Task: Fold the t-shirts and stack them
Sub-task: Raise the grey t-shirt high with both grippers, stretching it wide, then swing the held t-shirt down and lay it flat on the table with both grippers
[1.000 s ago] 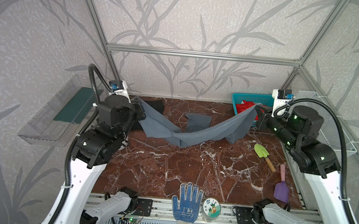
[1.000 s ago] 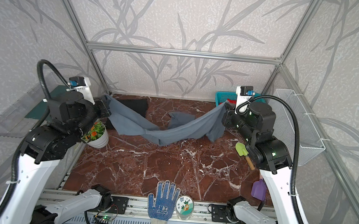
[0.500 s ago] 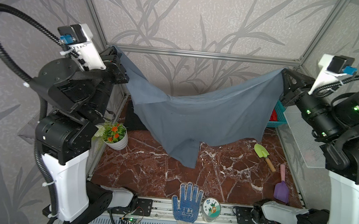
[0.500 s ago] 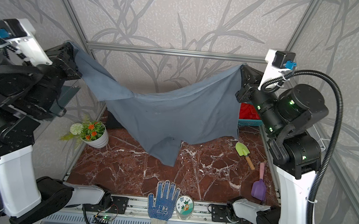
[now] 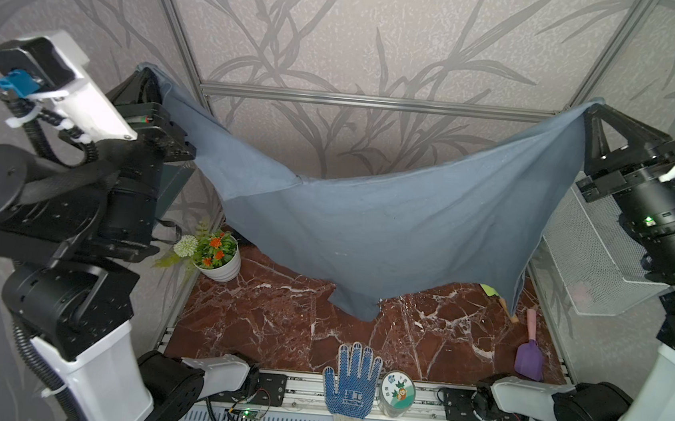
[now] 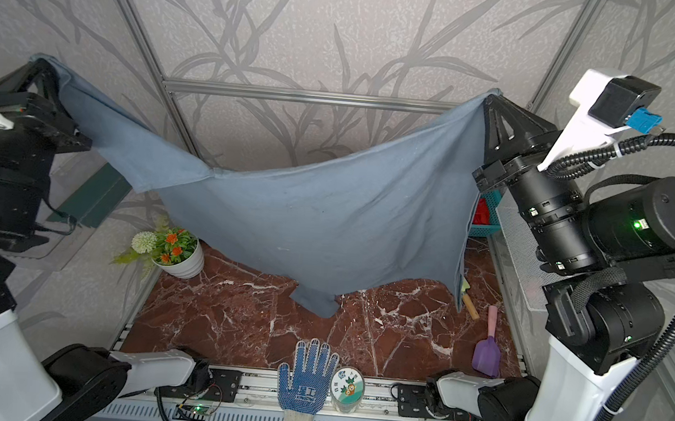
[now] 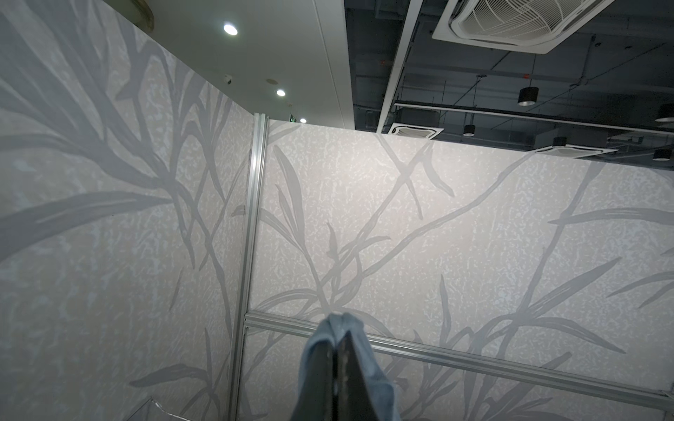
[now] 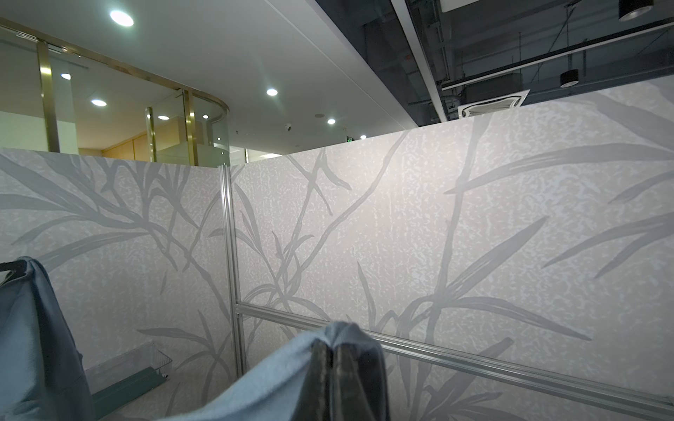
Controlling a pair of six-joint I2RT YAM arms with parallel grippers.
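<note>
A slate grey t-shirt hangs spread high above the marble table, sagging in the middle, its lowest point just over the table. My left gripper is shut on its upper left corner and my right gripper on its upper right corner. In the left wrist view the grey t-shirt drapes over the closed left gripper; in the right wrist view the cloth wraps the closed right gripper. The black t-shirt is out of view.
A potted flower plant stands at the table's left. A purple scoop and a wooden-handled trowel lie at the right. A blue-dotted glove and a round tin sit on the front rail. A teal basket is back right.
Both arms have risen from well above the table to high up and moved apart, lifting the grey t-shirt off the table and spreading it in the air.
</note>
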